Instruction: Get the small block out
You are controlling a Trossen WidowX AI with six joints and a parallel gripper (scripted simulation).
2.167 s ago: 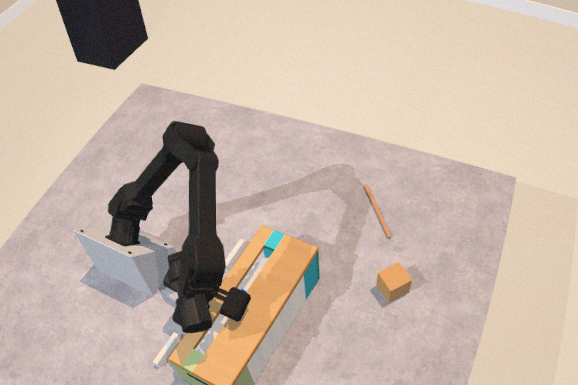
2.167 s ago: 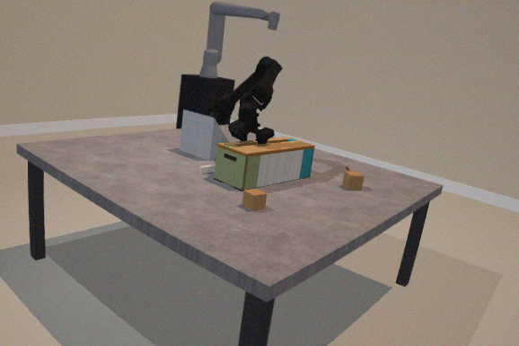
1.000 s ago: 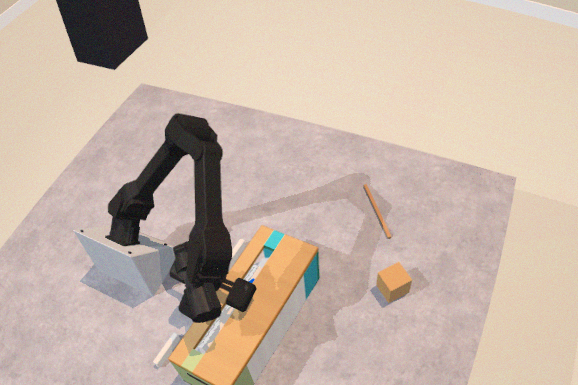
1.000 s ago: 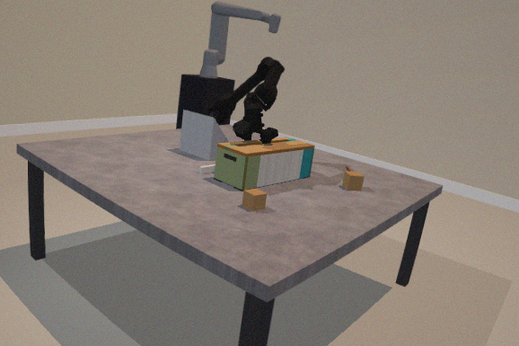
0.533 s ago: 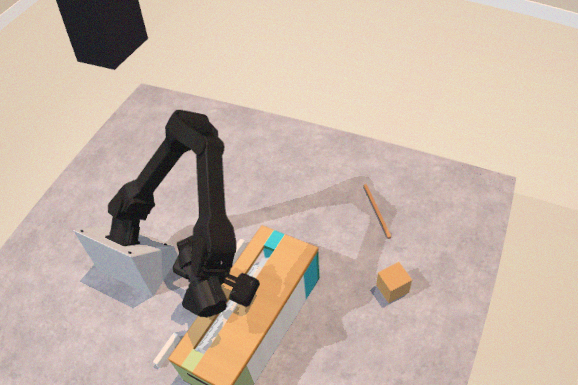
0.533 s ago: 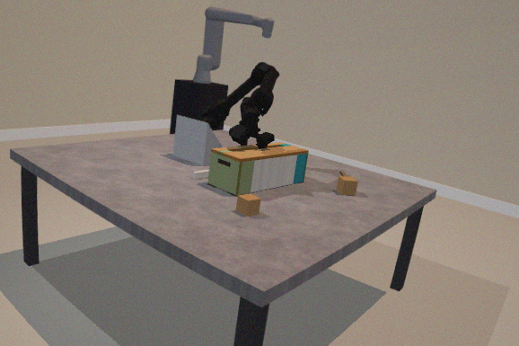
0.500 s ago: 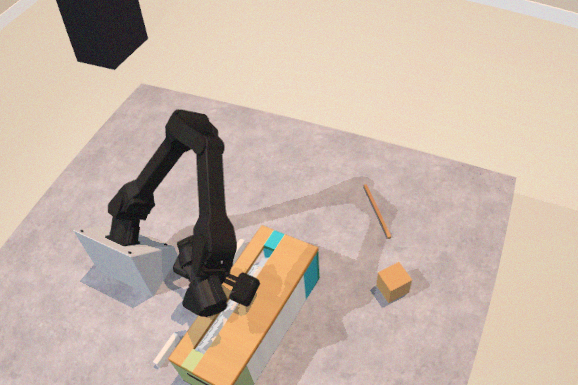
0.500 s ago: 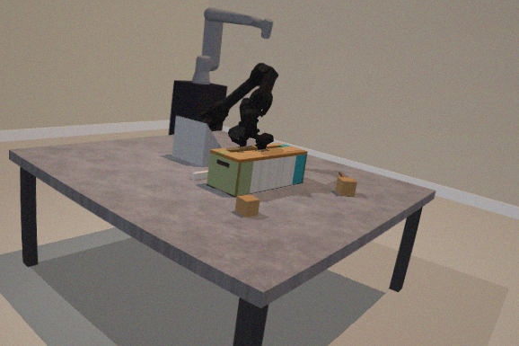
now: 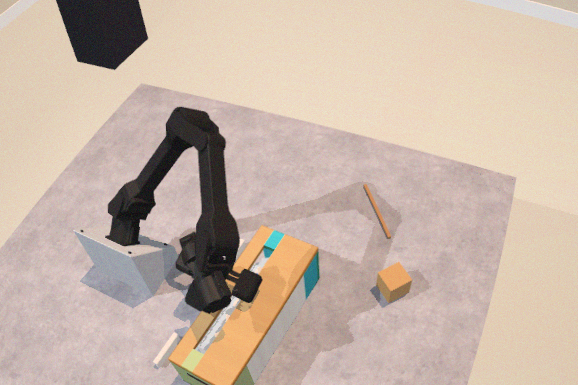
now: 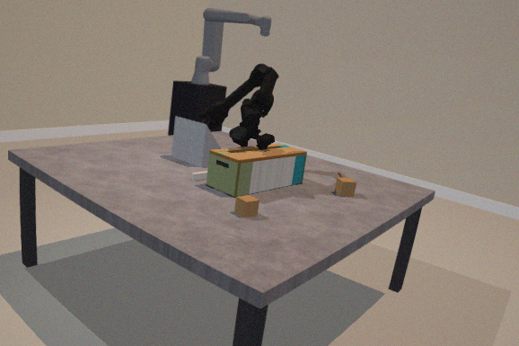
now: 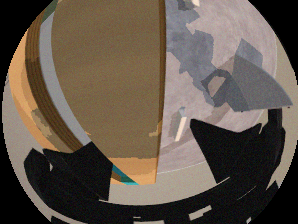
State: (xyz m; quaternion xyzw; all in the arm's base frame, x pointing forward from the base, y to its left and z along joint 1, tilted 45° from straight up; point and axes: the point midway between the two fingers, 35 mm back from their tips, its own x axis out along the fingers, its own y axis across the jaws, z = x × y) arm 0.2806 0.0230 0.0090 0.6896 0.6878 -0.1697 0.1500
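Block: I cannot pick it out for certain inside the box; under the gripper a small tan patch shows in the slot from above, too blurred to call.

The table (image 10: 112,181) carries everything. The black arm (image 9: 210,191) bends down from its pale base onto the box (image 9: 270,301), which lies directly beneath the gripper (image 9: 240,293), its orange top cut by a long slot, with a teal end farther along from the gripper and a green end the other way.

The gripper hovers just above that slot, about midway along it, jaws spread wide with nothing between them. In the wrist view one finger (image 11: 73,169) shows over the box top and the other over the table past the box's edge.

An orange cube (image 9: 394,281) sits on the table well apart from the gripper, beyond the box's clear front. A second orange cube (image 10: 246,206) sits lower than the gripper, on the table near the green end.

A thin orange rod (image 9: 376,210) lies well beyond the teal end. A white stick (image 9: 165,349) lies beside the box, on the arm's side, near the green end.
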